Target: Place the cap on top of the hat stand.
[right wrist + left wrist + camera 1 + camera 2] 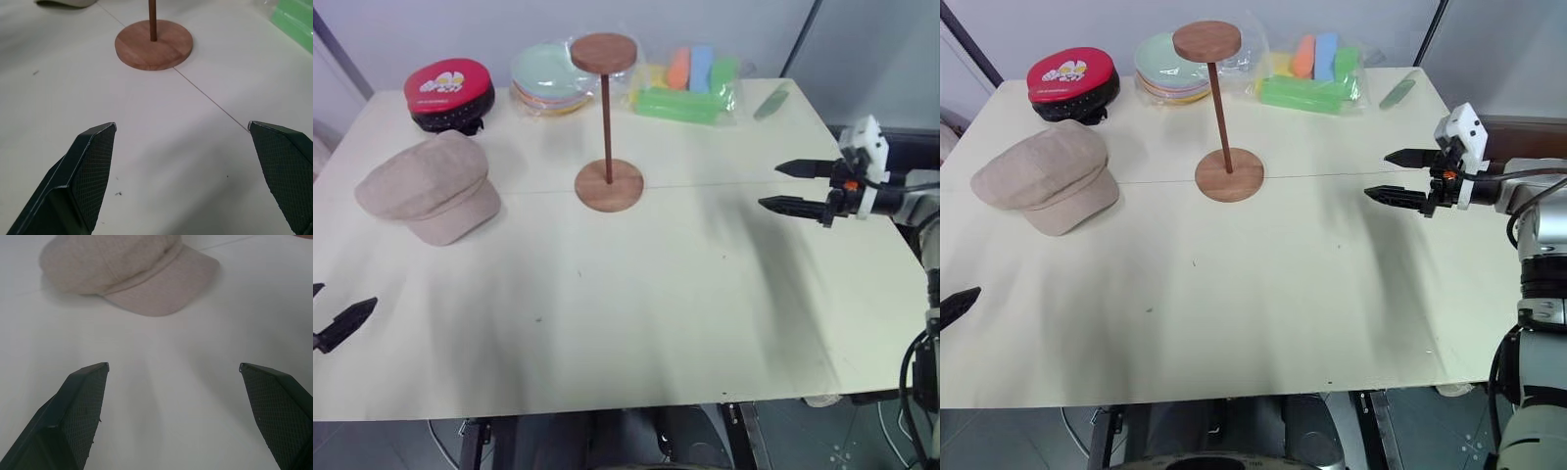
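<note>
The beige cap [429, 188] lies flat on the table's left side, brim toward the front edge. The brown hat stand [607, 122] stands upright mid-table, its top disc bare. My left gripper [173, 366] hovers open near the front left corner, pointing at the cap [127, 271] from a short distance, with nothing between its fingers. My right gripper [781, 186] is open over the table's right side, pointing left toward the stand's base [153, 43], well apart from it.
A red-topped black case [449, 93] sits at the back left, beside a stack of pale plates [548, 80]. A clear bag of coloured blocks [690, 86] and a green strip [771, 100] lie at the back right. The table [656, 313] is bare in front.
</note>
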{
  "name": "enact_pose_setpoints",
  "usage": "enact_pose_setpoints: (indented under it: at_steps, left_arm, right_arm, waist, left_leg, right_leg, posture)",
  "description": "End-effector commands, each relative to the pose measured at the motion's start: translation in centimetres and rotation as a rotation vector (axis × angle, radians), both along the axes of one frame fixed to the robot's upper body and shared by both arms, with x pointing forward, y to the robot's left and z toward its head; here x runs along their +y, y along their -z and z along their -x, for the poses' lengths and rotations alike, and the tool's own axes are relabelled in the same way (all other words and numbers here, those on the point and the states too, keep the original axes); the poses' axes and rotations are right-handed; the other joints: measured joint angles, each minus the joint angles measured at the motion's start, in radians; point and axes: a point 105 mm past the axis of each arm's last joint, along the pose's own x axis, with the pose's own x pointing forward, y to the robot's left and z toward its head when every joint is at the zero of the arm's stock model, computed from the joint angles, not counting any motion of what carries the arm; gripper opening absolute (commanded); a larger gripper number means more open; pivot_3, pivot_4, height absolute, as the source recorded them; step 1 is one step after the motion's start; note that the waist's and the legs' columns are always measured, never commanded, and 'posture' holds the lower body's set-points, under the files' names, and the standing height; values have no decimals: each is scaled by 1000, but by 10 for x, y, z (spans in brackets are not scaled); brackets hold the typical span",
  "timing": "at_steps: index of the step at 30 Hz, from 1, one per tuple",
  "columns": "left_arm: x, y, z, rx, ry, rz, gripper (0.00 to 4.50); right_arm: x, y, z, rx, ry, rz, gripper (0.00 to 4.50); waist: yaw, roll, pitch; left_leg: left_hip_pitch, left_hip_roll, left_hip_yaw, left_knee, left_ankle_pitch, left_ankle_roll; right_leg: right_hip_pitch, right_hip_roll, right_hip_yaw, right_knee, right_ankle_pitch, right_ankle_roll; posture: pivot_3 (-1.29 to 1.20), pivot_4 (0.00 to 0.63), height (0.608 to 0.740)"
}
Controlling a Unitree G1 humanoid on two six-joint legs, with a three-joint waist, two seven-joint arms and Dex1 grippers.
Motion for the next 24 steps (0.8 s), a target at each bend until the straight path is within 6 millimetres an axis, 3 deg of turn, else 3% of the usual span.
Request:
enact_pose_setpoints:
  at_steps: [1, 9, 13, 16, 20, 24]
  left_arm:
    - [0, -9, 4, -29, -8, -35, 4500]
    - [-5, -6, -4, -28, -10, -84, 4500]
    - [-32, -6, -25, -29, 77, -298, 4500]
    - [-58, -2, -42, -26, 148, -493, 4500]
    - [-81, 10, -73, -45, 164, -759, 4500]
    - [-89, 10, -122, -168, 32, -946, 4500]
  right_arm:
    - [3, -11, 0, -52, -26, 4, 4424]
    - [4, -9, 0, -74, -27, 35, 4424]
    - [17, -19, 8, -79, -67, -1, 4424]
    - [33, -28, 22, -96, -118, -23, 4424]
    - [66, -37, 57, -73, -238, -88, 4424]
    - [93, -46, 87, -42, -322, -172, 4424]
  waist:
    - [0, 0, 0]
    - [0, 0, 0]
    - [3, 0, 0]
    - [5, 0, 0]
    - [12, 1, -1]
    - [27, 1, -1]
  left_leg:
    - [0, 0, 0, 0, 0, 0]
    - [0, 0, 0, 1, 0, 0]
    - [1, -1, -1, 1, 0, 0]
    - [1, -2, -1, 2, 0, 0]
    - [1, -2, -2, 2, 0, 0]
    - [1, -2, -3, 4, 0, 0]
  right_leg:
    - [0, 0, 0, 0, 0, 0]
    - [1, 0, -1, 0, 0, 0]
    - [2, 0, -2, 0, 0, 0]
    - [3, 0, -2, 0, 0, 0]
    - [3, 0, -2, 1, 2, 3]
    - [3, 3, -4, 3, 3, 5]
  posture:
    - [0, 150, 740]
    - [0, 150, 740]
    - [0, 150, 740]
    - [0, 150, 740]
    - [0, 150, 740]
    - [0, 150, 740]
